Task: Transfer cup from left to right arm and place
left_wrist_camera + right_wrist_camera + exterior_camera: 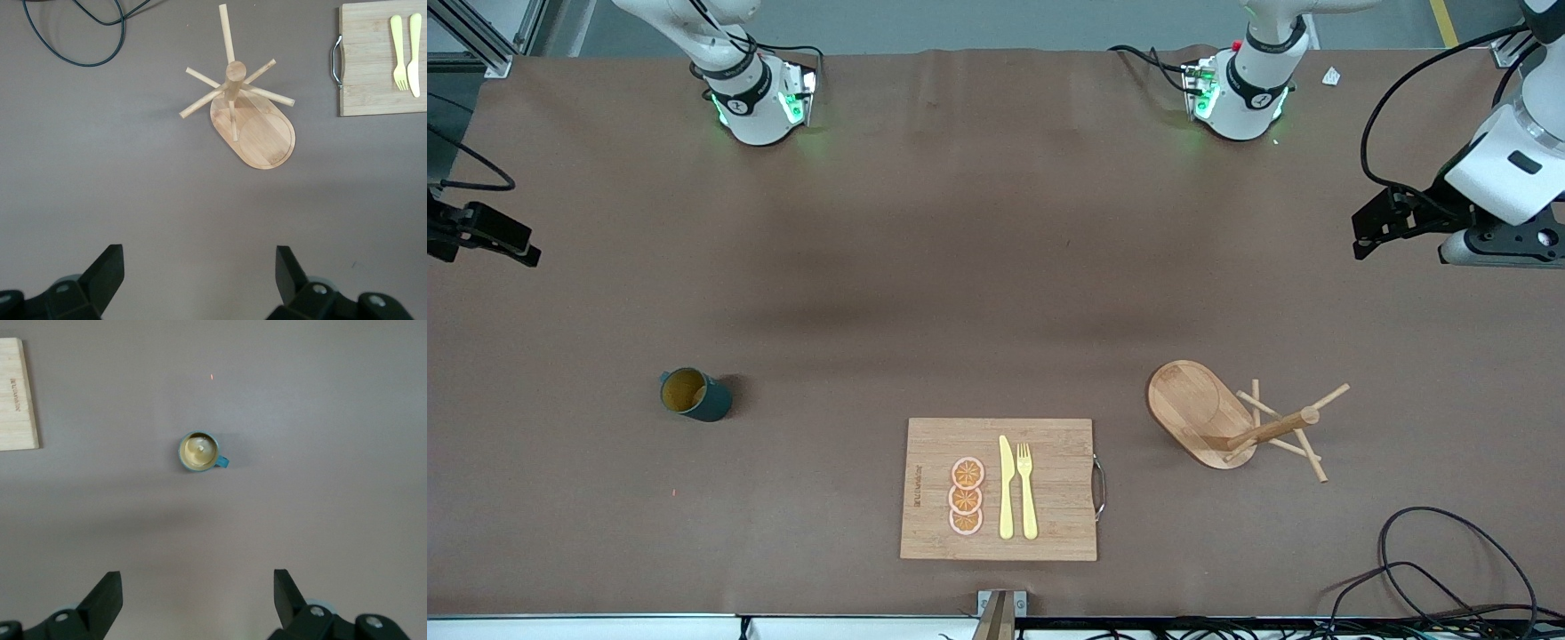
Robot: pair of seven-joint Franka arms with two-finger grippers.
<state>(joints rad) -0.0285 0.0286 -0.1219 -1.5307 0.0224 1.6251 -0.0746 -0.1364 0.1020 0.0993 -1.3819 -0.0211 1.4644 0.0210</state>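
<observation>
The dark teal cup stands upright on the brown table toward the right arm's end, its yellowish-brown inside showing. It also shows in the right wrist view, with its small handle on one side. My right gripper hangs open and empty in the air over the table's edge at that end, apart from the cup; its jaws stand wide in the right wrist view. My left gripper is open and empty up over the left arm's end of the table, and shows in the left wrist view.
A wooden peg stand on an oval base stands toward the left arm's end, also in the left wrist view. A wooden cutting board with a yellow knife, fork and orange slices lies near the front camera. Black cable loops by that edge.
</observation>
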